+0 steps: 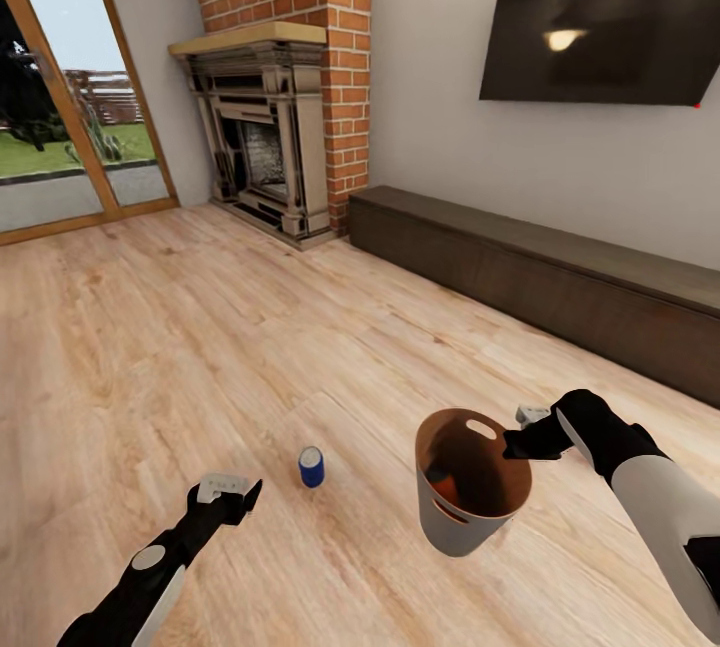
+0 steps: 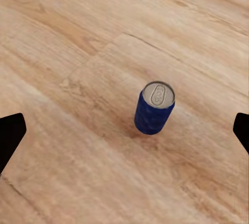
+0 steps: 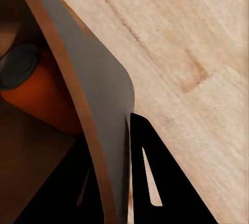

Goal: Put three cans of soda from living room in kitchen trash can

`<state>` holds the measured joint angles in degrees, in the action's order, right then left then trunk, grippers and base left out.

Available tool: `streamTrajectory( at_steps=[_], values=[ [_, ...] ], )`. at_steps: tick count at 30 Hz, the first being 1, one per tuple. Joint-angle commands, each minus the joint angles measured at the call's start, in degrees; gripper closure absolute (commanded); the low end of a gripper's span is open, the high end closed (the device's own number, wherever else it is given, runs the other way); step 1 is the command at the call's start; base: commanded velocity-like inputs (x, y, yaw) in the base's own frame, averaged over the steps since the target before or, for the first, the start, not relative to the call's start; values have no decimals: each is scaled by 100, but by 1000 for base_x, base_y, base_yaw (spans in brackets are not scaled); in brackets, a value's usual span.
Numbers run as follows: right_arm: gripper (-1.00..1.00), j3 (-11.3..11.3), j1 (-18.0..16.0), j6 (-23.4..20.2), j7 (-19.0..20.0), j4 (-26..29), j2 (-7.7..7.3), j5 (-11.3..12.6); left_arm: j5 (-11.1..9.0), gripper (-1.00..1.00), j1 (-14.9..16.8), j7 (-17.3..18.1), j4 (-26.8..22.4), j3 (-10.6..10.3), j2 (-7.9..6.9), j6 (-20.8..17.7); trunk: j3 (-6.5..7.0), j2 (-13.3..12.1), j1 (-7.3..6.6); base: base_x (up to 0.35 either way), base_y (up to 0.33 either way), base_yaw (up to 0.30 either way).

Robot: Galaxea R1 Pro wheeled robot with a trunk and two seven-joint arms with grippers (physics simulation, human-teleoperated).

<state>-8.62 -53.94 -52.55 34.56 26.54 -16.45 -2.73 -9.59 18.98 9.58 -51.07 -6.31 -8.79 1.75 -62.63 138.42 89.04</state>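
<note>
A small dark blue soda can (image 1: 311,466) with a silver top stands upright on the pale wood-plank floor (image 1: 150,347) of a living room. Seen from the left wrist camera, the blue can (image 2: 154,110) shows its round silver lid with the pull tab, and it casts a soft shadow on the floor (image 2: 78,52).

The left gripper (image 1: 228,493) hovers low over the floor, just to the left of the blue can and not touching it. In the left wrist view its two dark fingertips (image 2: 10,135) sit far apart at the edges of the picture, so the fingers are spread wide, with the can lying ahead between them.

To the right of the blue can is a small round tapered bin (image 1: 455,527), grey outside and tan-brown inside, with a slot handle cut near the rim. It is tilted, its mouth turned toward the camera. The right gripper (image 1: 527,439) is pinching the bin's rim on the side away from the blue can; the right wrist view shows one dark finger (image 3: 155,182) outside the grey wall (image 3: 98,99) and the other inside. An orange can (image 3: 44,99) with a dark top lies inside the bin.

Well beyond the blue can stand a red-brick fireplace (image 1: 275,117), a long low dark cabinet (image 1: 540,277) and a wall-mounted screen (image 1: 605,22).
</note>
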Motion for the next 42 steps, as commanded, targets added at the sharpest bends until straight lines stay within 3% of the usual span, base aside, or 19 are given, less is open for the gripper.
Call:
streamTrajectory(
  at_steps=[1,10,28,34,38,42],
  values=[
    [100,18,-3,-44,42,0,1,141,1,-100,0,0,0,-1,4,0,1,0,0,324,0,0],
    [100,18,-3,-40,42,0,-11,141,1,-100,0,0,0,-2,4,0,6,0,0,324,0,-48],
    [100,11,-3,-36,42,0,7,141,1,-100,0,-3,34,-2,9,0,83,0,0,324,0,-220],
    [100,4,-3,-36,42,0,10,141,1,-100,3,-39,614,5,31,0,88,0,0,118,0,-148],
    [100,7,-2,-36,42,0,10,137,-11,-100,8,-51,1010,-172,216,-4,88,0,0,18,0,-32],
    [100,5,-3,-36,42,0,10,134,-24,-100,8,-54,1099,-242,266,2,88,0,0,4,0,-8]
  ],
)
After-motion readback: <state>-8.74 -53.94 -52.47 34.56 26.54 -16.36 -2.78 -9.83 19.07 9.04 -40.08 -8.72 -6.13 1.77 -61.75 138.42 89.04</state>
